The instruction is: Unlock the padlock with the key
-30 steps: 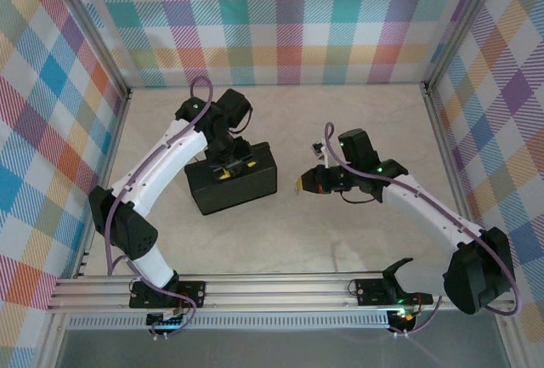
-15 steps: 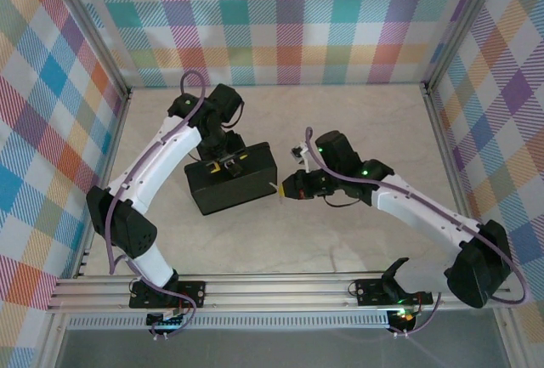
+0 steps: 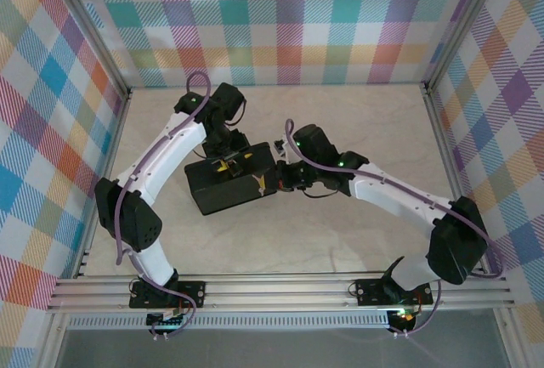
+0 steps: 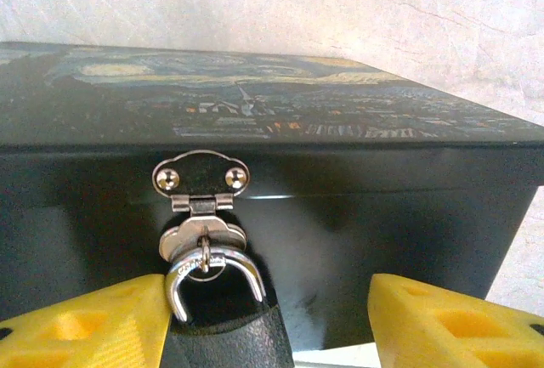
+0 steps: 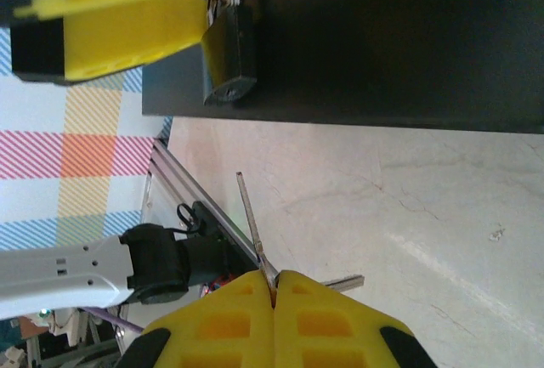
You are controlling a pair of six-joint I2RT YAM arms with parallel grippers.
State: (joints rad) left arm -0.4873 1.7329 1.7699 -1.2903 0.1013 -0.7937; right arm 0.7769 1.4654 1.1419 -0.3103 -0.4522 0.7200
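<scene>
The small dark padlock [image 4: 228, 334] hangs by its silvery shackle [image 4: 212, 268] from the hasp [image 4: 201, 178] on the front of the black box [image 4: 382, 206] with the starry-night lid. My left gripper [image 4: 268, 324] is open and straddles the lock. Its left finger [image 4: 85, 325] touches the lock body and its right finger [image 4: 459, 317] stands well clear. My right gripper [image 5: 274, 290] is shut on the key [image 5: 253, 223], whose thin blade points up toward the padlock [image 5: 229, 53] with a gap between them. From above, the key [image 3: 260, 184] is at the box's right end.
The box [image 3: 231, 179] lies left of centre on the pale table [image 3: 340, 240]. Both arms meet over it. Plaid walls close in the back and sides, and a metal rail [image 3: 272, 287] runs along the near edge.
My right arm has swung left with the key, from mid-table to the box's right end. My left gripper has stayed at the hasp, shifting only slightly.
</scene>
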